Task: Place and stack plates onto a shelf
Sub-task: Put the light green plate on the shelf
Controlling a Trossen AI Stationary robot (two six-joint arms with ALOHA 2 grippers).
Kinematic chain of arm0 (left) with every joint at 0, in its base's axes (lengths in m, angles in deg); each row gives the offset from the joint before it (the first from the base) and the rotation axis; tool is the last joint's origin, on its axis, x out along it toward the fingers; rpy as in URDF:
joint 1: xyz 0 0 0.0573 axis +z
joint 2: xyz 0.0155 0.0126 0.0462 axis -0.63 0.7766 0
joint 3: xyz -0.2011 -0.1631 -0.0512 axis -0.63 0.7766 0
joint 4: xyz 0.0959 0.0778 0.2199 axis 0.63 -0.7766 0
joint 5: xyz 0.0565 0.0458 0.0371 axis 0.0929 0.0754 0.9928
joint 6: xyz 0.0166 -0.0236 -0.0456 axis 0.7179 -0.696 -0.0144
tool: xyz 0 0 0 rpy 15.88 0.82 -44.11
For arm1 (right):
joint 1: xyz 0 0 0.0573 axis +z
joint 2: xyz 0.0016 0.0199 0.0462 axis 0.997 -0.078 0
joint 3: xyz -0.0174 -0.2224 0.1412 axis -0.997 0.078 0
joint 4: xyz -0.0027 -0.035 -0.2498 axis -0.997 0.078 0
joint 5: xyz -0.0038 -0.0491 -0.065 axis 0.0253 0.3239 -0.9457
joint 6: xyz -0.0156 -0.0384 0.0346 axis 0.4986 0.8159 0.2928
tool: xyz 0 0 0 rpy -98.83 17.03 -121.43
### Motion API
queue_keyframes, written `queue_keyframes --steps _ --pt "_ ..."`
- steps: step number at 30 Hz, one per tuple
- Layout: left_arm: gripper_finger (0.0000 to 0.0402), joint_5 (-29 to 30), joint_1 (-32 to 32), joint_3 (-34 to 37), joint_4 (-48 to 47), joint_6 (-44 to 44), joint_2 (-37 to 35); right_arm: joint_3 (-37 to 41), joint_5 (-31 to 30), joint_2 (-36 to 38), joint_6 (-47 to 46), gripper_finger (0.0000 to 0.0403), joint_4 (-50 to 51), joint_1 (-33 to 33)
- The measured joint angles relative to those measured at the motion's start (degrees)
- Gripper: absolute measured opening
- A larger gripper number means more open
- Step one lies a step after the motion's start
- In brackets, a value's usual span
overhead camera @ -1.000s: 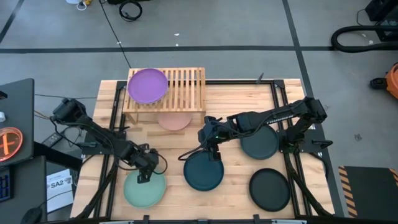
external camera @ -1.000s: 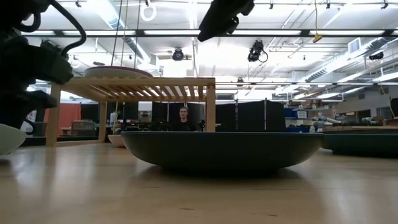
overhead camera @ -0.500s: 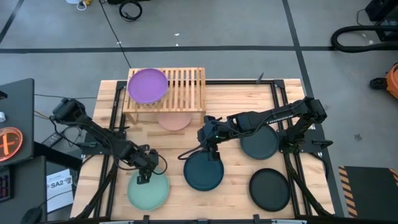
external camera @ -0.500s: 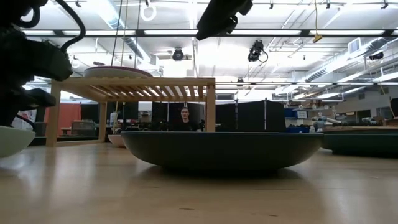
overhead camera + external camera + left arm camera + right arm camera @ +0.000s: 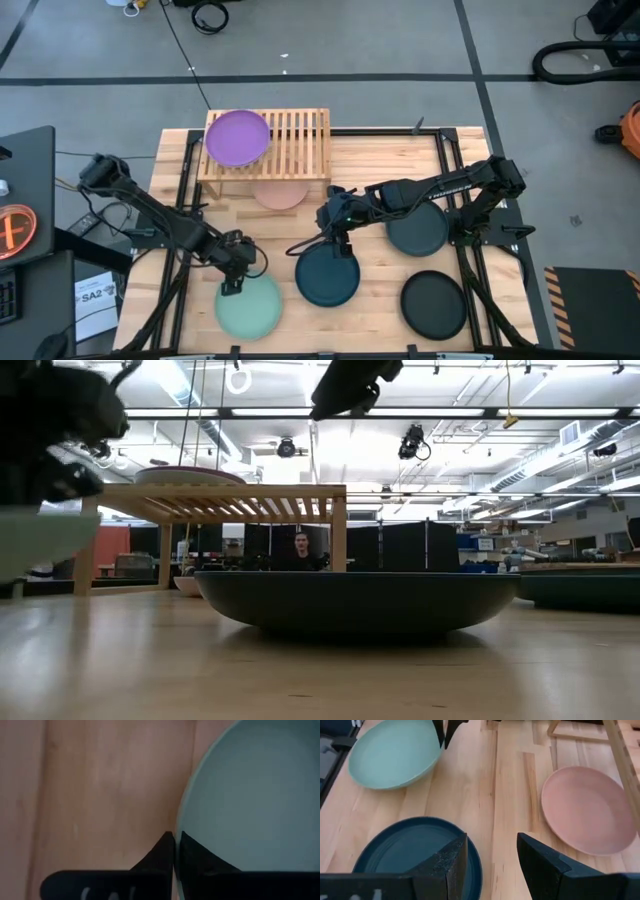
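Mint plate (image 5: 248,306) gripped at its rim by the left pincer (image 5: 232,284).
Right pincer (image 5: 337,245) is held open above the dark teal plate (image 5: 327,275), mid-frame on the tabletop (image 5: 380,300).

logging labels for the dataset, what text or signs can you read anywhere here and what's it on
"SA2": on the white sheet on the floor left of the table; the smaller print under it is too small to read.
An orange round sign on the black unit at the far left: a cross-like mark, no readable words.
Plates, shelf and both arms: no text visible.
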Motion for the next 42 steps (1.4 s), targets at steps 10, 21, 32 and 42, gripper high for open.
queue_keyframes --steps 10,21,32,42 --pt "0.0017 14.0 0.1 -9.0 -14.3 -0.7 -2.0 0.0 0.0 0.0 -1.5 0.0177 -5.1 0.0" --pt "0.0016 39.3 0.8 -16.3 -16.8 -8.3 -2.0 0.0 -9.0 0.0 -14.0 0.0177 -11.5 0.0" --pt "0.0016 41.5 7.0 -16.5 -16.0 -10.9 -2.0 0.0 -15.4 0.0 -15.4 0.0176 -13.2 0.0" --pt "0.0016 43.7 10.2 -16.5 -12.1 -10.8 -2.0 0.0 -24.6 0.0 -14.8 0.0176 -11.8 -0.3"
